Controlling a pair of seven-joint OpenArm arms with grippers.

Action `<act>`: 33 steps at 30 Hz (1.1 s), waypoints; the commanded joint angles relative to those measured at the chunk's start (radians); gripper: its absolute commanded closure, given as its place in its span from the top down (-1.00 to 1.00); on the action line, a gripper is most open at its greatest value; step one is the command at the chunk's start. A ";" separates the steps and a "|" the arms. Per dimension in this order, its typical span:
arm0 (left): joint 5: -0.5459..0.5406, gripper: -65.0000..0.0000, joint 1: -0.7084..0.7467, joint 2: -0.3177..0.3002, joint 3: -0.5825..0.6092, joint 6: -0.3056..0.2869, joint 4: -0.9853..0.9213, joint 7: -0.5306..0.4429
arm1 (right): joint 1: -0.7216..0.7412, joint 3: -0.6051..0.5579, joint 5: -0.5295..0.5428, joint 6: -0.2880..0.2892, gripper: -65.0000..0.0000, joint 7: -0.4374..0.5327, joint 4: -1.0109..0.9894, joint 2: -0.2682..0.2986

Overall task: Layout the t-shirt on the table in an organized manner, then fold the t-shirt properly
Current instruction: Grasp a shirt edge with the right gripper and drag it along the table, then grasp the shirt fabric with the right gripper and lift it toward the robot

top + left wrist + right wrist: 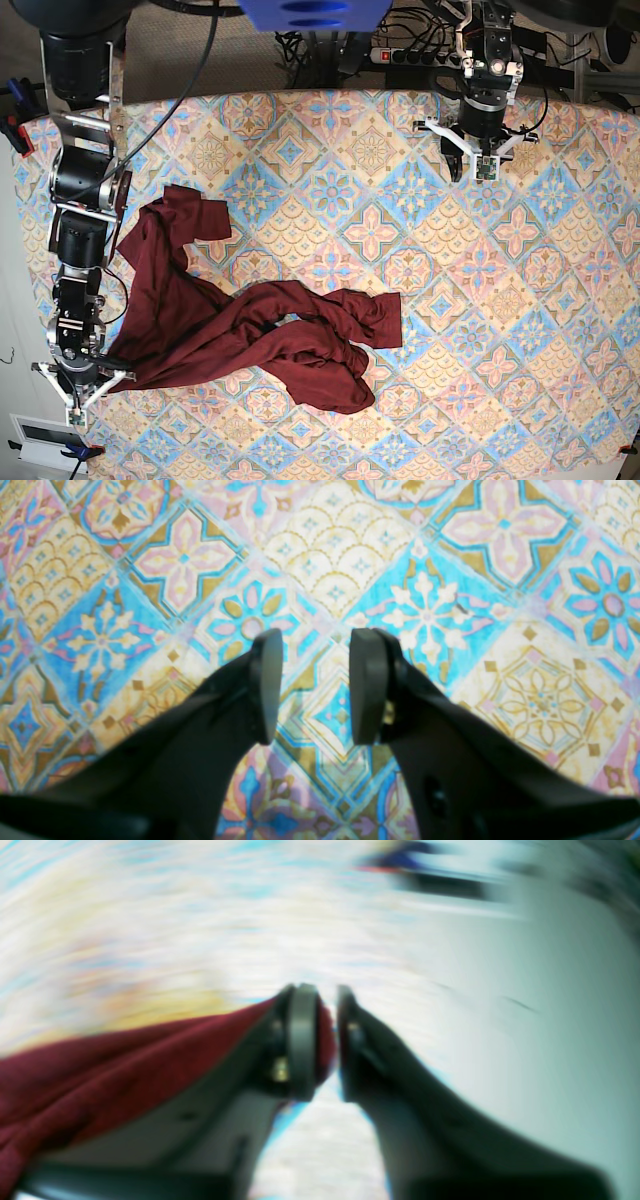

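The dark red t-shirt (260,335) lies crumpled and twisted on the left half of the table (520,300), one part reaching up toward the left edge. My right gripper (78,398) is at the table's near left corner, shut on an edge of the t-shirt (100,1075); red fabric shows between its pads in the blurred right wrist view, where the gripper (327,1040) is pinched together. My left gripper (482,165) hovers far from the shirt at the back right. In the left wrist view it (315,685) is open and empty over the bare patterned table (450,605).
A power strip (425,55) and cables lie beyond the table's far edge. A blue object (310,12) sits at the top centre. The right arm's column (85,190) runs along the table's left edge. A small white device (45,440) sits off the near left corner.
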 commanded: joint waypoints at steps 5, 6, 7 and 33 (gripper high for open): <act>0.008 -0.31 0.004 0.019 0.000 0.004 0.015 -0.021 | 0.033 0.028 -0.090 -0.052 0.07 0.033 0.038 0.007; 0.008 -0.31 0.004 0.027 -0.001 0.004 0.015 -0.021 | 0.013 0.029 -0.090 -0.052 0.11 0.031 0.064 0.007; 0.008 -0.31 0.004 0.029 -0.001 0.004 0.015 -0.021 | -0.024 0.029 -0.090 -0.052 0.11 0.031 0.093 0.007; 0.003 -0.31 -0.019 0.024 0.000 0.004 0.015 -0.023 | -0.845 -0.078 -0.090 0.278 0.11 -0.272 1.007 -0.048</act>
